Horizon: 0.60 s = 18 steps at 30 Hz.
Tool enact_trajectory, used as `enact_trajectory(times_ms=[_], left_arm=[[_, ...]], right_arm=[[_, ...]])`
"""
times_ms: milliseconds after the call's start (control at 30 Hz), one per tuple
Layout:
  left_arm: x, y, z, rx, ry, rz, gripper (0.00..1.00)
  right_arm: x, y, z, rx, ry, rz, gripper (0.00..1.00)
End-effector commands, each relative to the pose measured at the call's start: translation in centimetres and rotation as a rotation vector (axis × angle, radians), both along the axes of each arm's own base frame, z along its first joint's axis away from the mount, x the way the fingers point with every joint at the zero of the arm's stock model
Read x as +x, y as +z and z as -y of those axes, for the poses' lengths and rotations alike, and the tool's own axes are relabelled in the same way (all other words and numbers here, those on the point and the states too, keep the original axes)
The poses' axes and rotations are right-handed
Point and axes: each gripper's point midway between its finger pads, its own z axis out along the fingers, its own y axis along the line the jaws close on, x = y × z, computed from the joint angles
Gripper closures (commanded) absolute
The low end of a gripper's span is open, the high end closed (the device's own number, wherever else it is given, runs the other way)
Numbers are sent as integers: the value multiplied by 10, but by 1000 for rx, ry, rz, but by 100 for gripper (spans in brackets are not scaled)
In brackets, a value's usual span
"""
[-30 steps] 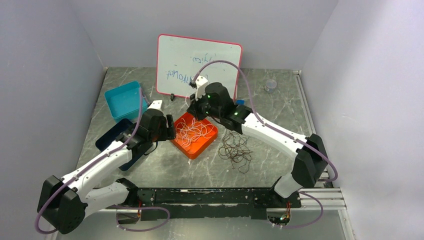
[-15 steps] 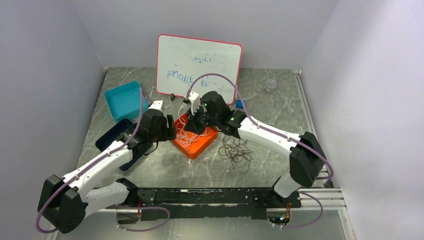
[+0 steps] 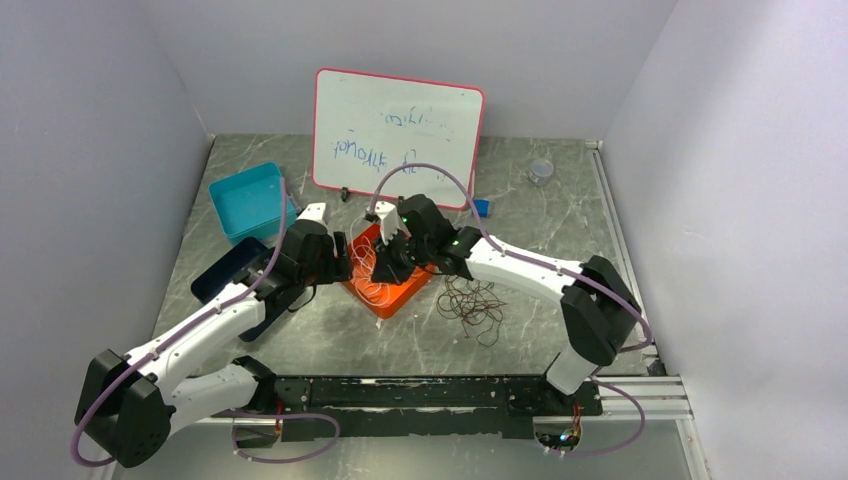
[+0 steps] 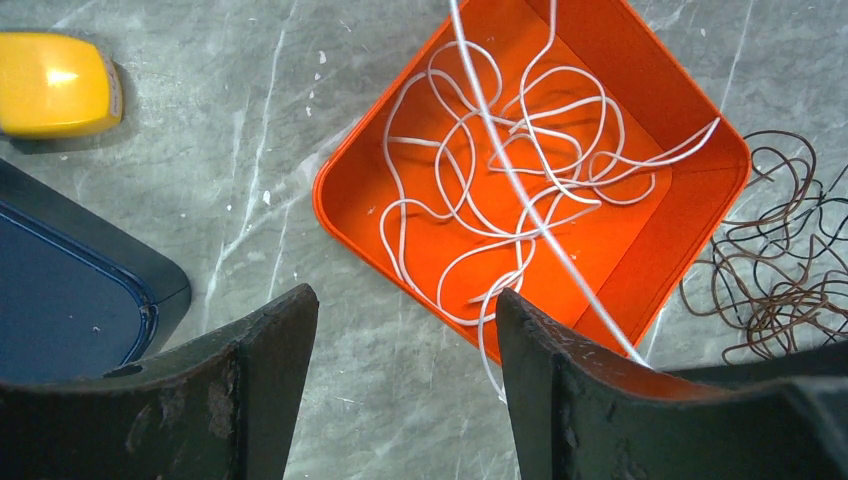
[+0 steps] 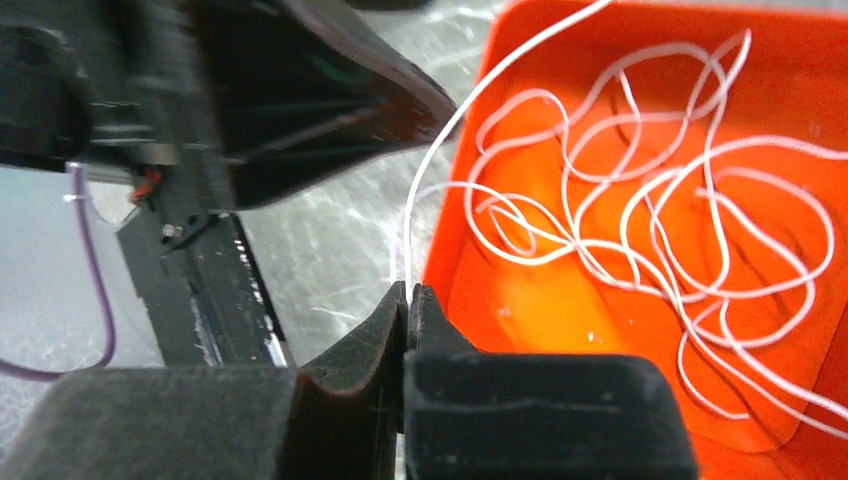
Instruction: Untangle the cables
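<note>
White cable point(image 5: 408, 240) pinched in right gripper point(image 5: 408, 295) above orange tray point(image 4: 610, 250) rim; left gripper point(image 4: 405, 300) spread wide.

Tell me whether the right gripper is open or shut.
Shut. In the right wrist view the right gripper has its fingertips together, pinching the white cable that leads up over the orange tray.

The setting is a robotics lab test cell. Plain pale walls point(image 3: 90, 150) enclose a marbled tabletop point(image 3: 400, 340) on three sides, a handwritten whiteboard point(image 3: 400, 110) stands beyond the fingers point(image 4: 250, 400), and a slotted mounting rail point(image 3: 420, 393) runs behind them at the near edge.
</note>
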Motion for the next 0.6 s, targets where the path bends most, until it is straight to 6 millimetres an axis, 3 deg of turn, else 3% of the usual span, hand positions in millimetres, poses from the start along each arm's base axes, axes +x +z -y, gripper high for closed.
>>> enact_trajectory(times_ms=[0,367,567], left_arm=[[5,7,2,-35,9,32,30],[4,4,2,-32,7,24,30],[3,5,1,-30,8,21,30]], right_arm=[[10,-32,13,-128,-121,-58,100],[67,-37,25,-161,-437,29,100],[99,-52,28,-249,-517,111,100]])
